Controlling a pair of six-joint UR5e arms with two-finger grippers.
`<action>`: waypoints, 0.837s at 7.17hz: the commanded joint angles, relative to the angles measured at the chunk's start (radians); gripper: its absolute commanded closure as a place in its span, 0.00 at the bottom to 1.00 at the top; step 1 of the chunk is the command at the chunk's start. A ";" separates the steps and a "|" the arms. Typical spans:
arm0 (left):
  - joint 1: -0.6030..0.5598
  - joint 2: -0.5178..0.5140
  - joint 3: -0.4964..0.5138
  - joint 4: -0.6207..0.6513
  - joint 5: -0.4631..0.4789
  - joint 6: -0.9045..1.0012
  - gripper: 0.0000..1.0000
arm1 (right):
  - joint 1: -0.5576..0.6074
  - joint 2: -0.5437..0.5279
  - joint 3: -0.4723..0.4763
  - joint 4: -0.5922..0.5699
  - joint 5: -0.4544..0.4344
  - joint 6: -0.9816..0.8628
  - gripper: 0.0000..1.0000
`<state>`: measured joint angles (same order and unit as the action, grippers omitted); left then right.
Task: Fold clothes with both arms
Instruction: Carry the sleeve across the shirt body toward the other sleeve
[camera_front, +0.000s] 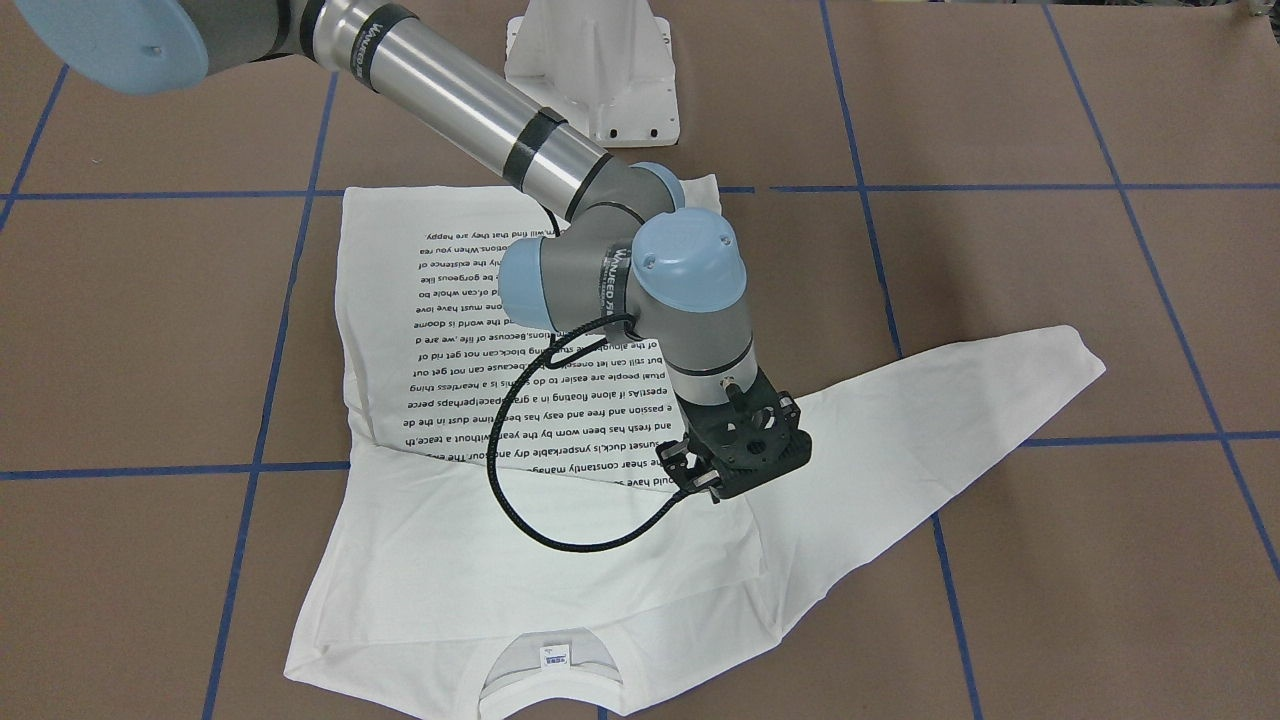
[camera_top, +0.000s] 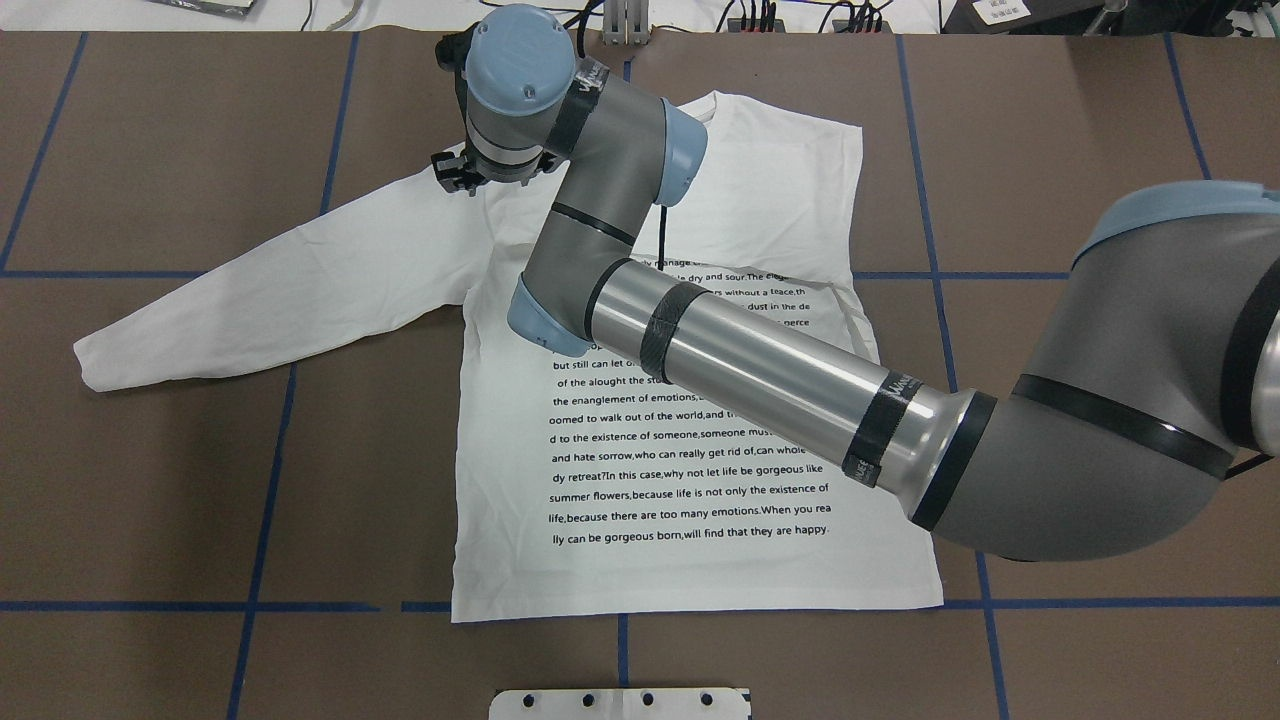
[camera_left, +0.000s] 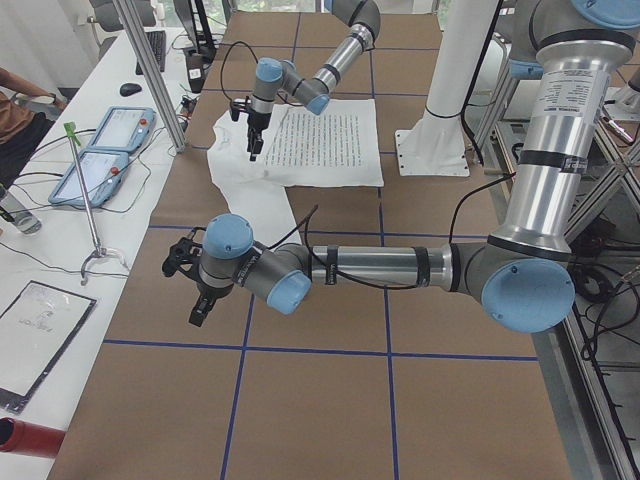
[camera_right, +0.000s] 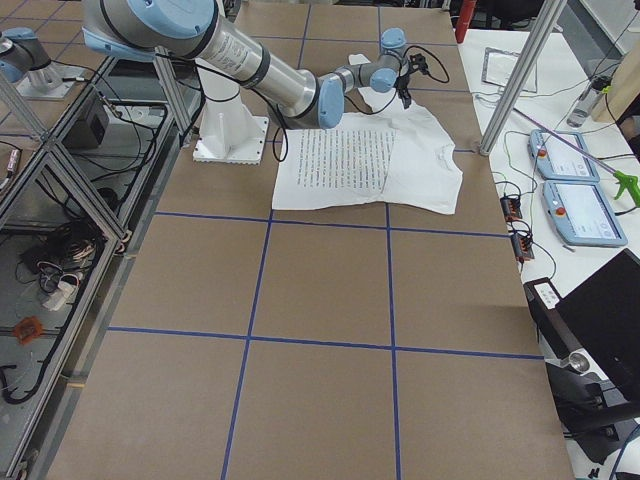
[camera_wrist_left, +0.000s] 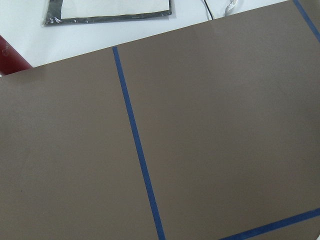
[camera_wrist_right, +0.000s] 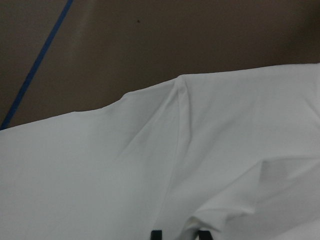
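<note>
1. The right gripper (camera_front: 695, 478) is hovering at the shoulder of the white shirt (camera_top: 700, 570). Its black fingertips (camera_wrist_right: 156, 234) are standing slightly apart, clamping nothing that shows.
2. The shirt is lying print-up at mid-table, hem toward the robot, with one sleeve (camera_top: 280, 290) stretching out to the robot's left.
3. A clean fold is probably calling for a pinch right at the shoulder seam, then a low, even carry of the sleeve across the body.
4. The left gripper (camera_left: 198, 312) is hanging over bare table (camera_wrist_left: 225, 125), well apart from the shirt; whether it is open cannot be told.
5. The right arm is covering part of the print, and the other sleeve cannot be made out.
</note>
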<state>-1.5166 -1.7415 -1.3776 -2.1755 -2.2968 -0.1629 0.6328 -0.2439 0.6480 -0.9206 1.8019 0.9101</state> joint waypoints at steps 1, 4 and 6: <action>0.001 -0.022 0.032 -0.006 0.014 -0.003 0.01 | 0.002 0.003 0.004 -0.001 -0.006 0.054 0.01; 0.125 -0.021 0.040 -0.103 0.016 -0.268 0.01 | 0.065 -0.084 0.228 -0.328 0.024 0.038 0.00; 0.217 -0.021 0.035 -0.107 0.051 -0.421 0.01 | 0.154 -0.266 0.411 -0.440 0.153 -0.002 0.00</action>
<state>-1.3528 -1.7634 -1.3396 -2.2747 -2.2720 -0.4950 0.7323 -0.4080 0.9526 -1.2881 1.8735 0.9338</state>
